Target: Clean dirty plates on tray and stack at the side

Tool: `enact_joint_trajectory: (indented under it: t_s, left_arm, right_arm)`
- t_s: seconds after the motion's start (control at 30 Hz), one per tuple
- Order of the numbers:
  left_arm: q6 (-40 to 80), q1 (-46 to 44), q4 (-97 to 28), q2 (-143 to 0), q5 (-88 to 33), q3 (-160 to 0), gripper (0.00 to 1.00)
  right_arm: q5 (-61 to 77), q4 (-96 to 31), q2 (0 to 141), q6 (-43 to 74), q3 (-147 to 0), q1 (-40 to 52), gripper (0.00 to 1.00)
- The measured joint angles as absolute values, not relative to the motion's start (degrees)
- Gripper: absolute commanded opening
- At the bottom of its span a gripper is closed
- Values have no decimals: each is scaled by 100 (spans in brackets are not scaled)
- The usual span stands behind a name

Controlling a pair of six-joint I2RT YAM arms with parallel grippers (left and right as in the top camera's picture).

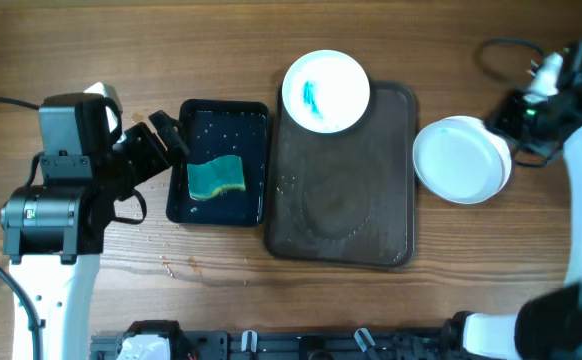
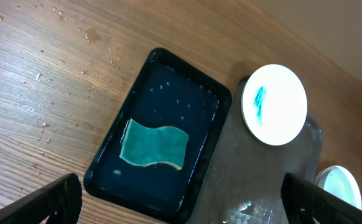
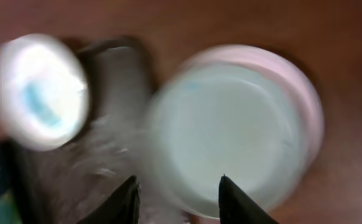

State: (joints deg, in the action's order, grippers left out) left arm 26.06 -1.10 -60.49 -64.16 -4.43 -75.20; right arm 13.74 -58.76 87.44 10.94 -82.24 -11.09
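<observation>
A white plate smeared with blue (image 1: 325, 91) lies on the far edge of the brown tray (image 1: 341, 230); it also shows in the left wrist view (image 2: 273, 104) and, blurred, in the right wrist view (image 3: 37, 90). A stack of clean white plates (image 1: 461, 159) sits right of the tray, and fills the right wrist view (image 3: 231, 130). A green sponge (image 1: 216, 177) lies in the black basin (image 1: 203, 116). My left gripper (image 1: 161, 140) is open and empty at the basin's left. My right gripper (image 3: 178, 190) is closing and empty above the stack's near edge.
Water drops and crumbs dot the wood left of and in front of the basin (image 2: 109, 158). A cable (image 1: 501, 55) runs at the back right, near the right arm (image 1: 546, 100). The tray's surface is wet.
</observation>
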Motion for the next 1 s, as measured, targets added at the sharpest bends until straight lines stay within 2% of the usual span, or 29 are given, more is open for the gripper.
enact_joint_trajectory:
  t_s: [0.1, 0.13, 0.23, 0.33, 0.57, 0.83, 1.0]
  left_arm:
    - [2606, -110, -6049, -6416, -443, -7520, 100]
    - [2606, -110, -6049, -6416, -443, -7520, 100]
    - [2606, -110, -6049, -6416, -443, -7520, 100]
    - [2606, -110, -6049, -6416, -443, -7520, 100]
    - [2606, -110, -6049, -6416, -443, -7520, 100]
    - [2606, -110, -6049, -6416, -443, -7520, 100]
    - [2606, -110, -6049, -6416, -443, -7520, 100]
  right_arm:
    - [1619, -5763, 8602, 676, -8263, -134, 8]
    - [1634, -5771, 8624, 572, -8263, 75, 4]
    - [1463, -5771, 8862, 532, -8256, 801, 4]
    - [1031, -5778, 9371, 770, -8167, 1009, 4]
    - [762, -5830, 10827, 906, -8047, 620, 4]
    - [552, -5913, 10930, 1109, -8031, -143, 4]
    - [1533, -5776, 10919, 552, -8034, -259, 4]
